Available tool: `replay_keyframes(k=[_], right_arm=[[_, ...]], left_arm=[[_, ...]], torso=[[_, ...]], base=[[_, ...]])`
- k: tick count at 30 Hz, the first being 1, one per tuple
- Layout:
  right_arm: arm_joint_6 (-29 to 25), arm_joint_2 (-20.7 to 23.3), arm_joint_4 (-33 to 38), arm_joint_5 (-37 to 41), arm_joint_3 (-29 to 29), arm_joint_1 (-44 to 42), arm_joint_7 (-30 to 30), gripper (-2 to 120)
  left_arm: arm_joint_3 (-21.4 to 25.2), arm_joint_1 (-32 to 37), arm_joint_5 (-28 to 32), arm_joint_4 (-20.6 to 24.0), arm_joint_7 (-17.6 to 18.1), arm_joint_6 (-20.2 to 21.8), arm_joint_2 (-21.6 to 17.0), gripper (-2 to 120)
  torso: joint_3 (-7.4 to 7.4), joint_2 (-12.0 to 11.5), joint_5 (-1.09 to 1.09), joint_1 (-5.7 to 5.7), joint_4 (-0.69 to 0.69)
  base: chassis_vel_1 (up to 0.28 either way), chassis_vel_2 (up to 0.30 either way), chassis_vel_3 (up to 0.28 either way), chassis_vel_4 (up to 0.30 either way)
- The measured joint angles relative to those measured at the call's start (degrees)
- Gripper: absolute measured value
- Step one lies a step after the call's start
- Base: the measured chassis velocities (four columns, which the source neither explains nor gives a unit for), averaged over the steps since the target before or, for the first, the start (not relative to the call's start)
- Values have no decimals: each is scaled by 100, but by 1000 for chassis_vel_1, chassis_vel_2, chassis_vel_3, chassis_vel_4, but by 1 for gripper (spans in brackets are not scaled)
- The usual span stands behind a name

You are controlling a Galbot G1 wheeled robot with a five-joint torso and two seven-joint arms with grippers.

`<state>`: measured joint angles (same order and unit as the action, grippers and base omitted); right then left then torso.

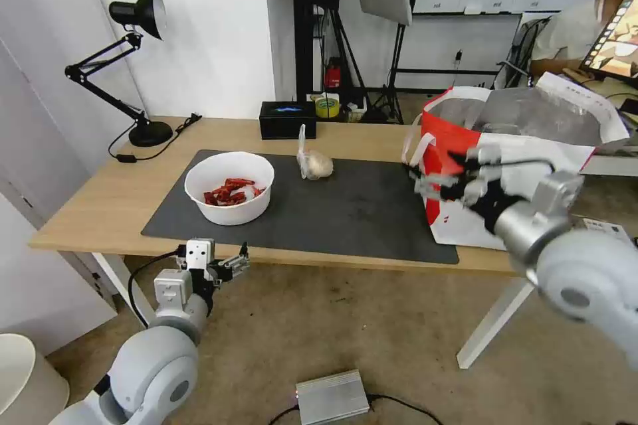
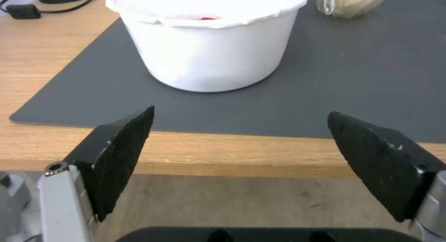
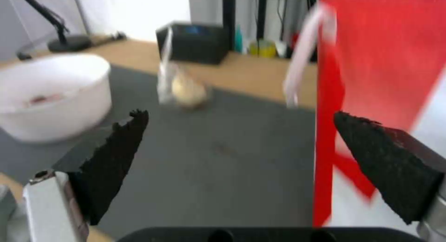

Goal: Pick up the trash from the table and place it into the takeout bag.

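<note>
Seemingly empty, the right gripper (image 1: 432,176) hangs spread beside the takeout bag (image 1: 465,212).

The light-wood table (image 1: 86,202) on white legs carries a dark grey mat (image 1: 345,212); the left gripper (image 1: 234,264) hangs just off its near edge, fingers spread, directly in front of the white bowl (image 1: 229,187) on the mat; beyond the bowl lies the knotted clear bag (image 1: 314,163); the takeout bag (image 1: 512,172) stands just behind the right gripper (image 1: 432,182); a black box (image 1: 287,119) and desk lamp (image 1: 136,66) sit farthest from both.
</note>
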<state>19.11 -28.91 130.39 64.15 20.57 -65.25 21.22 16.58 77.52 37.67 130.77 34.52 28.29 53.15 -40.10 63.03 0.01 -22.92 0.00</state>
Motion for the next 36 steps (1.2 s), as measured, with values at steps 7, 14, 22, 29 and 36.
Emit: replay_keyframes(k=[7,14,22,29,36], right_arm=[[-78,-177,155,-403,127,-836,223,100],[-96,-281,247,-689,198,-1346,391,100],[-175,-158,157,-819,214,-1605,162,100],[-240,22,339,-880,180,-2023,415,100],[-109,-91,429,-846,90,-2243,733,100]], left_arm=[[26,33,20,21,90,3,2,100],[47,90,59,64,132,19,1,100],[98,155,58,92,133,21,13,100],[254,277,56,150,134,21,21,100],[264,285,54,152,135,21,30,100]], torso=[[0,0,-1,0,0],[0,0,-1,0,1],[0,0,-1,0,1],[0,0,-1,0,1],[-1,0,-1,0,0]], base=[[0,0,0,0],[0,0,0,0],[0,0,0,0],[0,0,0,0],[0,0,0,0]])
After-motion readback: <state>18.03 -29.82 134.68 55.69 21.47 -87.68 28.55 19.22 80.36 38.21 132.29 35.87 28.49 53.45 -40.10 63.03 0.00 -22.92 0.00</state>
